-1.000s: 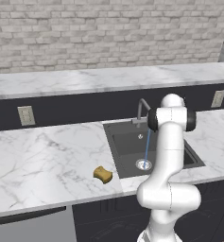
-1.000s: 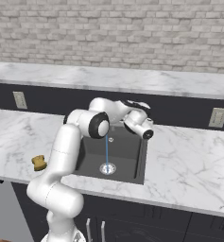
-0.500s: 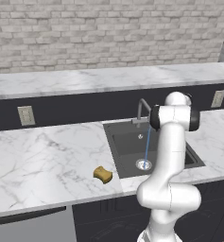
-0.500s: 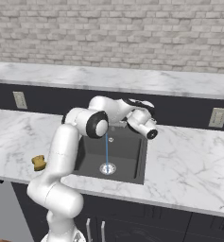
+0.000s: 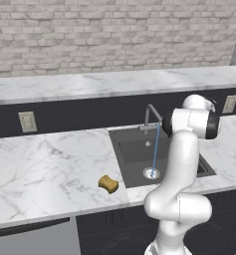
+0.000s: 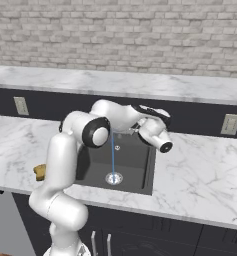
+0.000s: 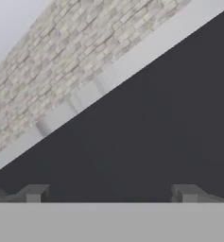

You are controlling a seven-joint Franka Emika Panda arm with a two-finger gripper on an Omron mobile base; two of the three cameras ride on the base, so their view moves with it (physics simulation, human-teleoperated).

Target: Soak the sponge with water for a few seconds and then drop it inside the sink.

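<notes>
Jaws stood wide apart with nothing between them: in the hand view the two dark fingertips (image 7: pixel 34 193) sat far apart at the bottom, facing a dark panel with a pale ledge and brick above it, all tilted. The gripper (image 7: pixel 108 194) held no object.

From the right base view, the arm (image 6: pixel 70 165) reached over the sink (image 6: pixel 140 177), its hand up near the faucet at the basin's rear. From the left base view, the arm (image 5: pixel 181 169) stood in front of the sink's (image 5: pixel 132 154) right half, and the faucet (image 5: pixel 150 117) showed just left of the elbow joint.

Water (image 5: pixel 156 149) ran in a thin blue line from the spout straight down to the silver drain (image 5: pixel 151 173); it appeared likewise in the right base view (image 6: pixel 113 155), landing on the drain (image 6: pixel 113 177).

On the marble counter (image 5: pixel 45 164), left of the basin near the front edge, lay the sponge (image 5: pixel 108 184), apart from the sink and well away from the gripper. In the right base view it (image 6: pixel 39 171) peeked out from behind the arm's lower link.
</notes>
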